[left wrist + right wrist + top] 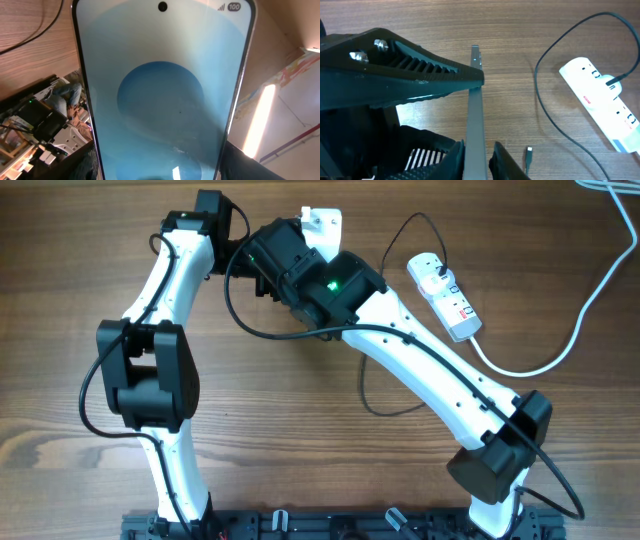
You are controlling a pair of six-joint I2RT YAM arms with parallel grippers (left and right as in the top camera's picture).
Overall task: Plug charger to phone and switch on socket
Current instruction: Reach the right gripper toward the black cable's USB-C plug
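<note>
Two grippers at the phone, charger tip loose on table

Both arms meet at the far middle of the table [545, 30]. The phone [160, 100] is off the wood and fills the left wrist view, blue screen on, camera hole at the top edge. The left gripper [160, 167] has it by the long edges, pincer closed on the phone; the right wrist view shows one left finger laid across the near edge. That view shows the phone edge-on. The right gripper [477, 150] sits narrow at the phone's near end, one finger on each face. One finger touches and the other looks just apart, so I cannot tell whether it grips.

The charger [545, 115] loops over the wood. One end enters a white plug [614, 85] on the socket [600, 107]. The connector tip [528, 157] lies flat just beside the right gripper, apart from the phone. The socket lies to the right, and its thick white cord [590, 300] runs off the far right. Switch positions are too small to read.
</note>
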